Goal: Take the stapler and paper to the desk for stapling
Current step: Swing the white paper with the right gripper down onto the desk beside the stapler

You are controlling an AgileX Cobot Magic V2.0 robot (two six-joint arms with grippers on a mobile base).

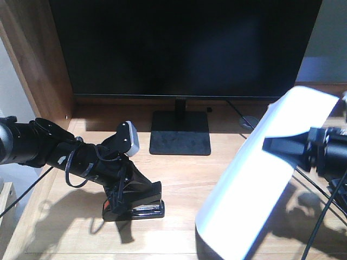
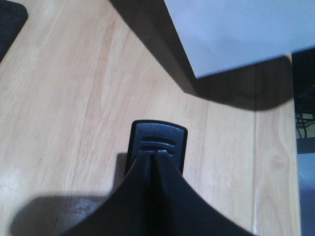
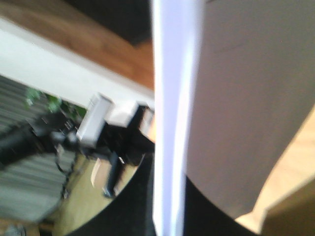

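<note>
Exterior front-facing view, read from the left: the left claw (image 1: 145, 193) is closed on the stapler (image 1: 138, 210), its black fingers clamped over the top arm. The stapler's base sits on the desk (image 1: 179, 179), a little below and to the left of centre. Its long axis runs 9 to 3 o'clock. The orange-red patch is at the 9 o'clock end and the silver channel and mouth point to 3 o'clock, toward the sheet.

From the stapler, the paper (image 1: 255, 184) lies at 3 o'clock, apart from it with bare wood between. The sheet hangs slanted, its long axis running from 1 o'clock down to 7 o'clock. Its lower edge is low over the desk at the near side, and I cannot tell whether it touches. The right claw (image 1: 279, 146) is clamped on the sheet's right margin, about midway up.

Left wrist-mounted view agrees: the stapler (image 2: 158, 140) sits under the closed fingers, and a corner of the paper (image 2: 236, 34) lies at about 1 o'clock from it, with a dark shadow on the desk (image 2: 74, 98) between them.

My judgement is that stapling depends on closing that gap. The left arm is the nearer one to the stapler, and the right arm must bring the sheet's lower corner toward 9 o'clock into the open mouth, or lay it flat first. Being thin and bowed, the sheet may flop as it comes down.
</note>
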